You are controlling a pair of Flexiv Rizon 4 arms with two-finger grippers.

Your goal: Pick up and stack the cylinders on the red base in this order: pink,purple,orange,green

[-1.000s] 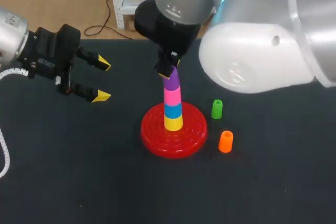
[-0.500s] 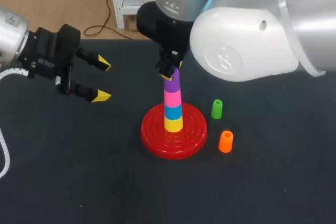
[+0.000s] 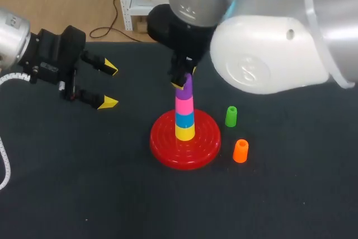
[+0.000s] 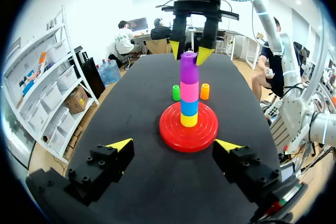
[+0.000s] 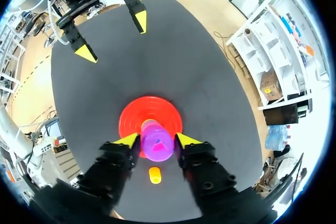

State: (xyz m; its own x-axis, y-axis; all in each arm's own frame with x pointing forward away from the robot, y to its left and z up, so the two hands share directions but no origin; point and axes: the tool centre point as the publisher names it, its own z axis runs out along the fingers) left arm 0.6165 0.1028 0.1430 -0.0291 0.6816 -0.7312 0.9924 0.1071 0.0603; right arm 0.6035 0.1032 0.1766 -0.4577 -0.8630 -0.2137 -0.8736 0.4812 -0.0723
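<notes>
- The right gripper (image 5: 157,141) is opening around the top of the purple cylinder (image 4: 189,72). Its yellow tips stand just clear of the top of the cylinder on two sides.
- The purple cylinder is seen upright at the centre of the head view, seated on the pink cylinder (image 3: 184,105). A blue cylinder (image 3: 184,118) and a yellow cylinder (image 3: 185,132) are stacked beneath, on the red base (image 3: 168,152).
- The pieces are judged to be light, stiff, smooth plastic (likely slippery under hard fingertips). A hold across the upper sides is therefore advised, with the piece kept upright.
- The tower is judged easy to topple, so a straight lift off it is called for.
- The orange cylinder (image 3: 240,150) is found lower right of the base and is the next piece required. The green cylinder (image 3: 231,116) stands just above it, close to the rim of the base.
- The left gripper (image 3: 109,85) is held wide and empty at the upper left, well apart from the stack.
- A dark, matte table (image 3: 84,183) is seen beneath everything, and some grip is expected from it.
- Free space is left around both loose cylinders.
</notes>
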